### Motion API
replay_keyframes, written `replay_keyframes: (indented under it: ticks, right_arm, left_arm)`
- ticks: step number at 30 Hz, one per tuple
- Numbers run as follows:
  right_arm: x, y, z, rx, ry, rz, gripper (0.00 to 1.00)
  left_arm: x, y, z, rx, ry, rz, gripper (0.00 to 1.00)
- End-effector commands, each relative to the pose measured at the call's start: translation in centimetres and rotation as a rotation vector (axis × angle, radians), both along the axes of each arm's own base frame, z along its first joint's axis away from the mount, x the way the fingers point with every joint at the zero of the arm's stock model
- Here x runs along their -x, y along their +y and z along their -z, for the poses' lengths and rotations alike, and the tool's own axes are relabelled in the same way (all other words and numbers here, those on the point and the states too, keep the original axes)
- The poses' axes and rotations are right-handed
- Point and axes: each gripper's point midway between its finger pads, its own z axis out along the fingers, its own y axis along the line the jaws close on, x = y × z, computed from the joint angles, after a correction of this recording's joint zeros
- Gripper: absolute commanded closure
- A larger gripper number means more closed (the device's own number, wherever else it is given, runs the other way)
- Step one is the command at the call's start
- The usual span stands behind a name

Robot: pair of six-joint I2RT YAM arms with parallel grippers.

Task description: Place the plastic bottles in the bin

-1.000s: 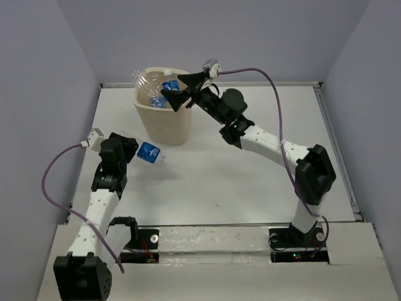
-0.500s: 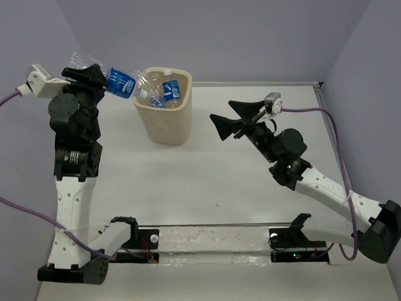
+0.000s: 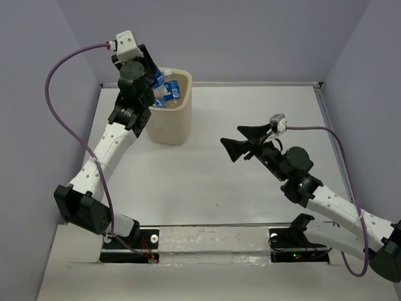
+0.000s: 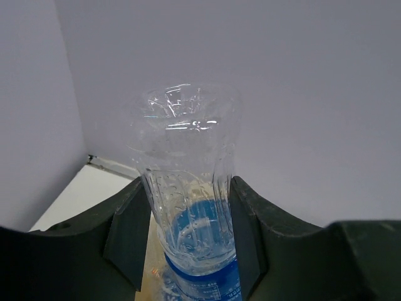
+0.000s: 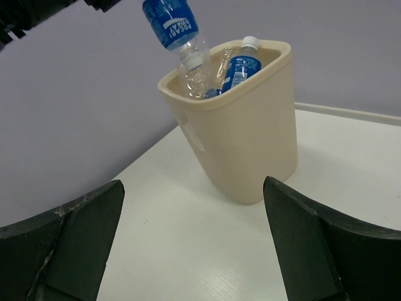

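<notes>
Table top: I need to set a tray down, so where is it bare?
Bare: the middle between bin and right end effector, and the far right corner. Crowded: at the bin, where the left end effector holds a bottle.

A cream-beige bin (image 3: 172,125) with a rounded-square rim and tapering sides stands upright at the far left of the table. Inside it, a blue-labelled bottle (image 5: 241,66) stands cap-up near the rim beside crumpled clear bottles (image 5: 199,78). The held bottle (image 5: 170,24), also blue-labelled, hangs tilted neck-down over the bin's opening, clamped in the left gripper (image 4: 188,213).
</notes>
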Motion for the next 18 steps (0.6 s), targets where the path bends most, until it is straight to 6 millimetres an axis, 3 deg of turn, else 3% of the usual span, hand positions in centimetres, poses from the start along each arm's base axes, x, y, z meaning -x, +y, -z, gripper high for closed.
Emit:
replay_keyframes:
  ticks: [1,2,5,8,11,14,15,16,18]
  right_arm:
    - [0.9,-0.4,0.2,-0.018,-0.011,-0.019,0.03]
    - [1.0,-0.3,0.8,-0.014,-0.003,-0.023,0.03]
    - [1.1,-0.1,1.2,-0.015,-0.005,-0.036,0.03]
    - [0.9,0.3,1.9,-0.007,0.012,-0.044,0.03]
    - [1.1,0.6,2.3,-0.005,0.016,-0.066,0.02]
    - [1.3,0.6,2.2,-0.004,0.014,-0.073,0.03]
    - [1.3,0.6,2.2,-0.004,0.011,-0.073,0.03]
    - [1.3,0.6,2.2,-0.004,0.011,-0.070,0.03]
    - [1.3,0.5,2.2,-0.003,0.012,-0.070,0.03]
  left_arm:
    - [0.6,-0.2,1.0,-0.111,-0.064,-0.073,0.82]
    - [0.3,-1.8,4.0,-0.136,-0.038,-0.033,0.82]
    - [-0.2,-3.5,9.4,-0.149,0.032,-0.012,0.81]
    - [-0.7,-3.8,12.8,-0.107,0.081,-0.045,0.81]
    - [-1.0,-4.1,14.1,-0.063,0.090,-0.049,0.80]
    - [-1.2,-4.1,14.4,-0.047,0.094,-0.062,0.72]
    - [-1.2,-4.1,14.3,-0.043,0.093,-0.064,0.63]
    - [-1.2,-4.2,14.2,-0.038,0.092,-0.058,0.46]
    - [-1.2,-4.4,13.9,-0.019,0.091,-0.050,0.29]
